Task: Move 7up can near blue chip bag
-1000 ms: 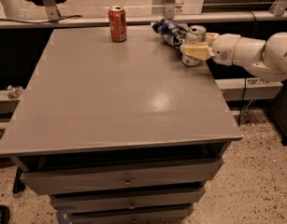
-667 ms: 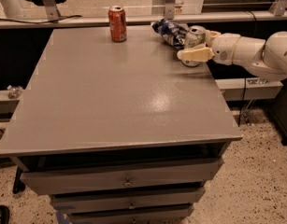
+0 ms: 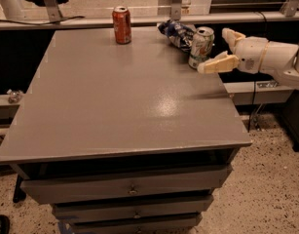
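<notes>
The 7up can (image 3: 201,47) stands upright near the table's far right edge, silver-white with a green band and a shiny top. The blue chip bag (image 3: 175,32) lies crumpled just behind and left of it, touching or nearly touching. My gripper (image 3: 223,50) is just right of the can, open, with one cream finger (image 3: 216,65) in front and the other behind. The fingers hold nothing and stand slightly apart from the can.
An orange-red soda can (image 3: 122,25) stands at the table's far edge, left of the bag. The grey table (image 3: 120,101) has drawers below its front. A rail and metal frame run behind the table. My arm reaches in from the right.
The gripper has let go of the 7up can and drawn back to the right. The can now stands uncovered next to the bag.
</notes>
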You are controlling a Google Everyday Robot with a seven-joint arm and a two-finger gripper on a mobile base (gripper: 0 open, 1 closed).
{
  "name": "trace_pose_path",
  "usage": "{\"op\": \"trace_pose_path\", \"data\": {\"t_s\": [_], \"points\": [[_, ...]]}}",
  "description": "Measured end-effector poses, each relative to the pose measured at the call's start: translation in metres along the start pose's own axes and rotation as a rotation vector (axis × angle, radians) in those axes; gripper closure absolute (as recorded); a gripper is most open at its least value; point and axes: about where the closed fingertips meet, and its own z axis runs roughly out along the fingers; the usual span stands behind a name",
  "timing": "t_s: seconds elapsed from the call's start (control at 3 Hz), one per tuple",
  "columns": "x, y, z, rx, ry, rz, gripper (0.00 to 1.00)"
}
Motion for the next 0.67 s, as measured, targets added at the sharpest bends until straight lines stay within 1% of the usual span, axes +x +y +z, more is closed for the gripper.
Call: {"op": "trace_pose_path", "data": {"t_s": [0.33, 0.67], "points": [[-0.01, 0.025, -0.048, -0.029, 0.002, -0.03, 0.0], [-0.021, 0.048, -0.105, -0.032, 0.029, -0.059, 0.0]]}}
